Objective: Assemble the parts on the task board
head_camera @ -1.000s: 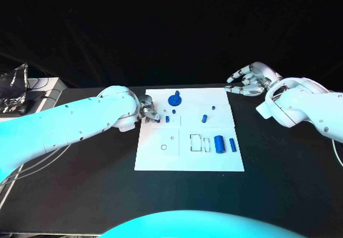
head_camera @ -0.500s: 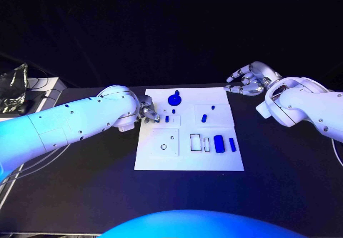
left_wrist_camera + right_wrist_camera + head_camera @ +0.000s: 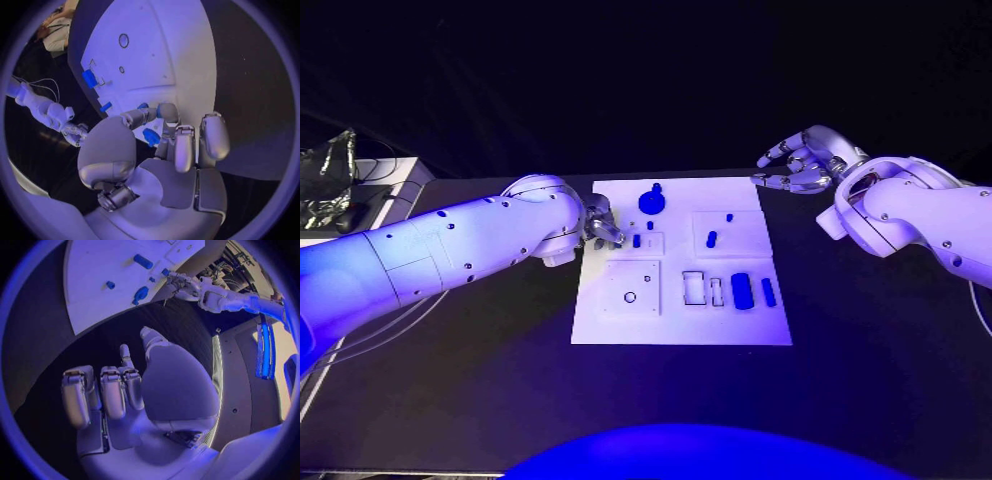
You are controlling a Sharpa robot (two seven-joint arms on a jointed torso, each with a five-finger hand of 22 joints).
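The white task board (image 3: 682,320) lies at the far edge of the black table. On it are a round blue part (image 3: 652,201), short blue pegs (image 3: 713,239), and two blue cylinders (image 3: 741,291) beside empty slots (image 3: 694,288). My left hand (image 3: 600,228) hovers over the board's left edge, near a small peg (image 3: 636,240). In the left wrist view the left hand (image 3: 169,150) pinches a small blue part (image 3: 150,136) between thumb and fingers. My right hand (image 3: 798,165) hangs off the board's far right corner. Its fingers (image 3: 115,390) are curled in with nothing in them.
Black table (image 3: 877,330) surrounds the board on all sides but the far one. A silvery object (image 3: 326,165) and cables sit beyond the table's left edge. The board (image 3: 106,265) with blue parts (image 3: 140,294) also shows in the right wrist view.
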